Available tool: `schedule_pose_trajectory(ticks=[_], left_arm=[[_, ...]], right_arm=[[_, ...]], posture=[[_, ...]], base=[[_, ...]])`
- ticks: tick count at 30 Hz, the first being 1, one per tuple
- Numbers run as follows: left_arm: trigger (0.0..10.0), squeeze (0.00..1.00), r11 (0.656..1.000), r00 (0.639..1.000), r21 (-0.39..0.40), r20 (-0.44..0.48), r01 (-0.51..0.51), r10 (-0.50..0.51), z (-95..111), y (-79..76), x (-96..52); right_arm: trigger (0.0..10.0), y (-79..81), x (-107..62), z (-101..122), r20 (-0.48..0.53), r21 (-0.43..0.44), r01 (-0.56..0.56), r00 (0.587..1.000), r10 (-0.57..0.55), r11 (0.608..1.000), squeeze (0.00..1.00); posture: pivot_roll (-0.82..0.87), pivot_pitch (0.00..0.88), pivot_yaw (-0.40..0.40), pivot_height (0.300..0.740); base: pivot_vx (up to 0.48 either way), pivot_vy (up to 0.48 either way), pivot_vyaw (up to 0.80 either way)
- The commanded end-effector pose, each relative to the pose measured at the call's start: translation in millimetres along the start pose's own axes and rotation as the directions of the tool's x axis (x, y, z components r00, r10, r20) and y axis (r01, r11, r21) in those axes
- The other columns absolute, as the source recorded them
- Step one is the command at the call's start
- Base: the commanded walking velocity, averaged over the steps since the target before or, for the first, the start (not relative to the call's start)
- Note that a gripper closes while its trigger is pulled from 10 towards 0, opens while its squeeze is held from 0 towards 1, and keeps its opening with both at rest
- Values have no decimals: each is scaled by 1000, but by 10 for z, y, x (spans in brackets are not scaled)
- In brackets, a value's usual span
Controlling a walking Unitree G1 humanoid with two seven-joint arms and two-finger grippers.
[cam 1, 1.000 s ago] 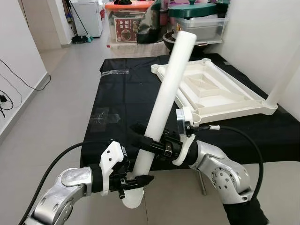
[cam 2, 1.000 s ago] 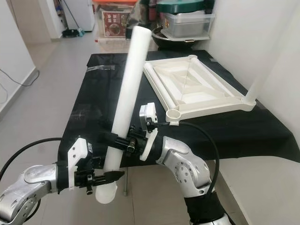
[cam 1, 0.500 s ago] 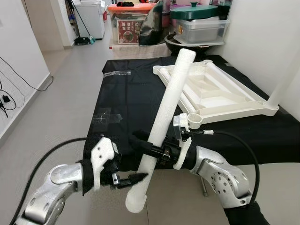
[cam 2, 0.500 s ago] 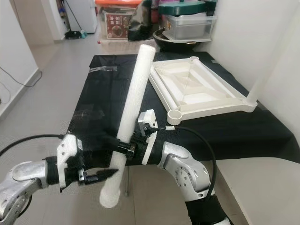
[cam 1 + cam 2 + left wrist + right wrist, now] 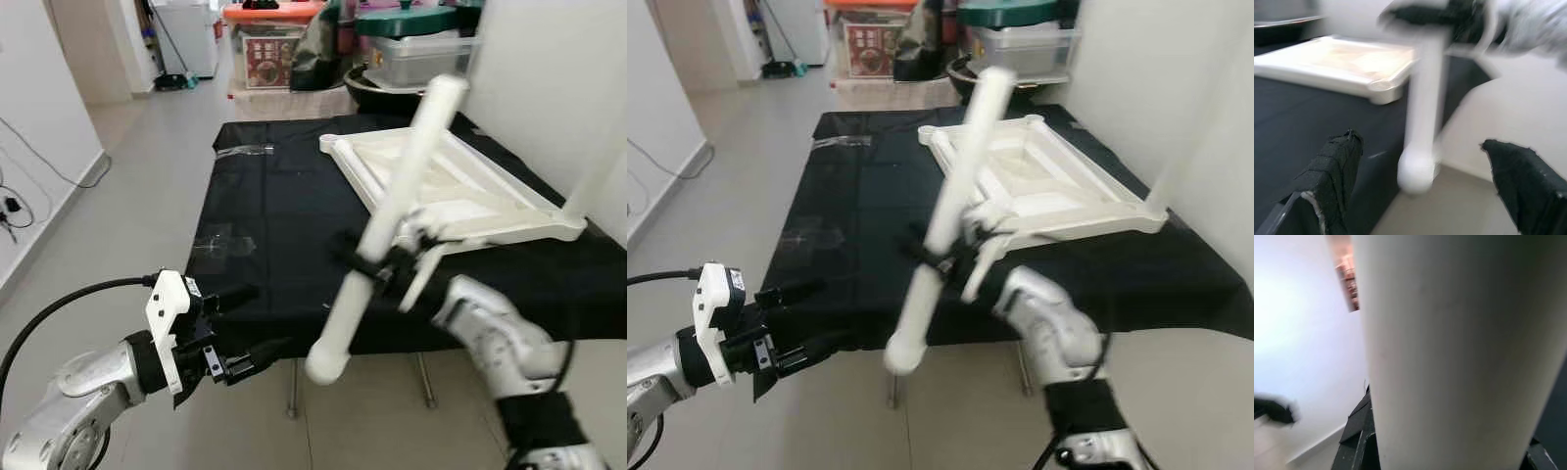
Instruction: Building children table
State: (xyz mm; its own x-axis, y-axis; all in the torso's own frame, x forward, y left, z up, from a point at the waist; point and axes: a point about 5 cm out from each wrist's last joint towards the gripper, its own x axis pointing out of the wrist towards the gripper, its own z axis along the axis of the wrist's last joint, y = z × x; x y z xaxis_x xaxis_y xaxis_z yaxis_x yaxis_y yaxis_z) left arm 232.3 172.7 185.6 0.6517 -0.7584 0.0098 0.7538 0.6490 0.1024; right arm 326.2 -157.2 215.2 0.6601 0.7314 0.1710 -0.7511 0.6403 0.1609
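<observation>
Since a second ago, the left gripper (image 5: 240, 328) has let go of the white table leg (image 5: 389, 227) and is hanging low beside the near edge of the table (image 5: 274, 206), its jaws spread and holding nothing. The right gripper (image 5: 377, 269) is now carrying the leg alone, its jaws pinching the tube a little below its middle, and is swinging it, tilted and blurred, toward the upturned white tabletop (image 5: 460, 191) lying on the black cloth. One leg is already standing in the tabletop's near right corner. The leg looks like a light, stiff, smooth plastic tube that may slip or twist in a narrow pinch, so a hold near mid-length seems best for steering its end into a corner socket.
</observation>
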Motion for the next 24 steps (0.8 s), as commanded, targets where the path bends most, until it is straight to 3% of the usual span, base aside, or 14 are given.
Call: schedule_pose_trajectory(ticks=[1,2,3,4,5,8,9,16,24], left_arm=[[10000,0,991,990,30,-51,-130,132,-96,130,-53],[10000,0,991,990,30,-51,-130,132,-96,130,-53],[10000,0,967,962,41,-96,-252,254,-194,231,-64],[10000,0,967,962,41,-96,-252,254,-194,231,-64],[10000,0,948,941,19,-121,-318,318,-281,246,-57],[10000,0,939,929,4,-143,-344,341,-341,212,-43],[10000,0,940,929,-16,-155,-341,335,-386,141,-24],[10000,0,939,921,-2,-197,-344,337,-454,108,-74],[10000,0,933,908,11,-227,-360,353,-540,97,-82]], right_arm=[[0,-72,-19,205,77,-34,42,996,-39,999,0],[0,-72,-19,205,77,-34,42,996,-39,999,0],[0,-123,-21,393,134,-42,72,989,-66,997,0],[0,-123,-21,393,134,-42,72,989,-66,997,0],[0,-199,6,623,217,3,128,968,-125,992,0],[0,-265,40,823,289,53,176,940,-184,983,0],[0,-321,91,1014,358,113,215,902,-242,970,0],[0,-351,147,1017,380,164,252,876,-297,954,0],[0,-330,187,916,363,204,245,880,-306,948,0]], posture=[[19,0,-10,740],[19,0,-10,740],[20,0,-11,740],[20,0,-11,740],[21,0,-10,740],[23,0,-11,740],[26,0,-15,740],[42,0,-22,740],[35,0,-15,740]], base=[[0,0,0],[0,0,0],[0,0,0],[0,0,0],[0,0,0],[0,0,0],[0,0,0],[0,0,0],[0,0,0]])
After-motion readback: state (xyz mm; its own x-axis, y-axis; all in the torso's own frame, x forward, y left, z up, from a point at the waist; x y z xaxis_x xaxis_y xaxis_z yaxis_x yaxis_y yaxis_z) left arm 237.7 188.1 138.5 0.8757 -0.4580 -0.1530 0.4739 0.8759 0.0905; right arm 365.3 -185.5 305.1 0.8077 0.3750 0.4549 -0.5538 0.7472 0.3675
